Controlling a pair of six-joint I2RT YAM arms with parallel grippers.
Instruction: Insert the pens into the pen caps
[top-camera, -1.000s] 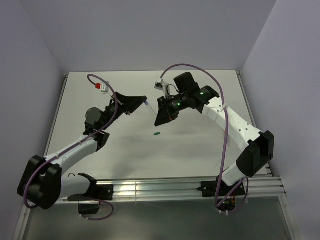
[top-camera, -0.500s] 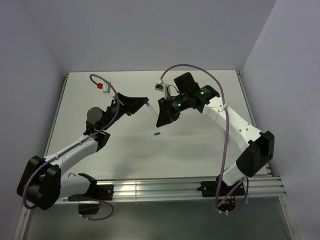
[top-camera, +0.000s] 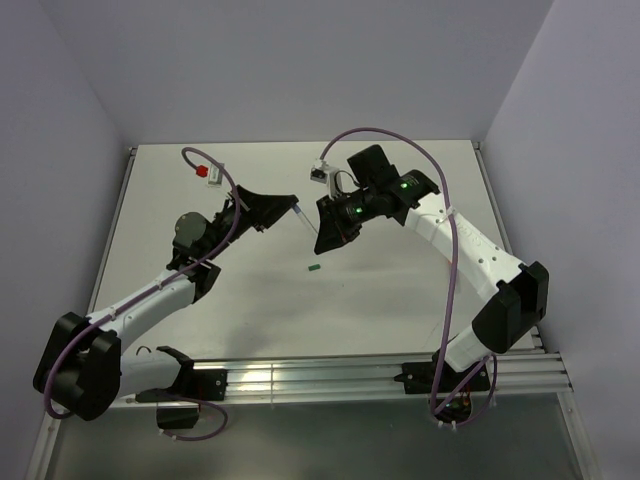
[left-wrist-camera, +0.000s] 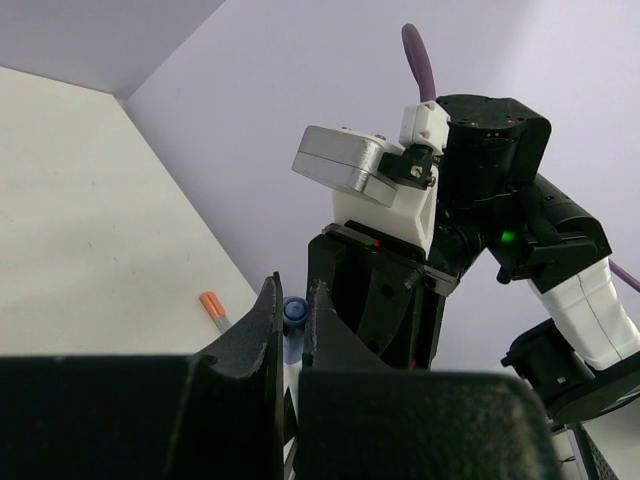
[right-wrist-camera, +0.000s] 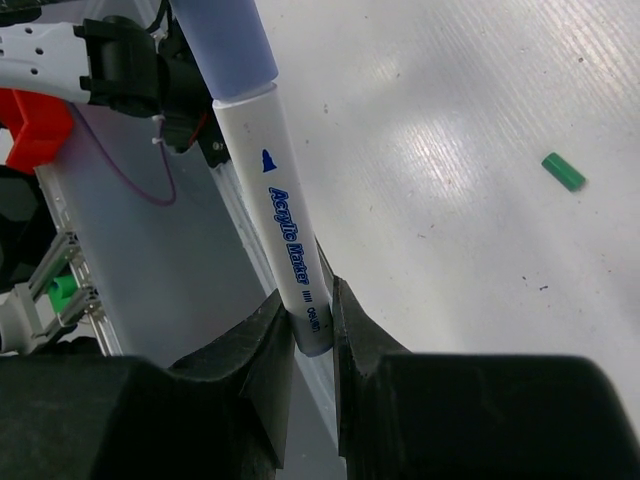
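While right jaws clamp the pen (right-wrist-camera: 285, 240) and left jaws pinch its blue cap (left-wrist-camera: 294, 312), I'm capping: next, I reckon, push straight.

1. Table (top-camera: 380, 300): flat white top, matte, with a soft glare patch in the right wrist view.
2. Small dark speck (right-wrist-camera: 543, 288) on the tabletop.
3. Walls: pale lavender back wall (top-camera: 300, 70), left wall (top-camera: 50, 180) and right wall (top-camera: 580, 150) enclose the table on three sides.
4. Aluminium rail (top-camera: 320, 380): ribbed, runs along the near table edge.
5. Grey panel (top-camera: 330, 440) lies below the rail.
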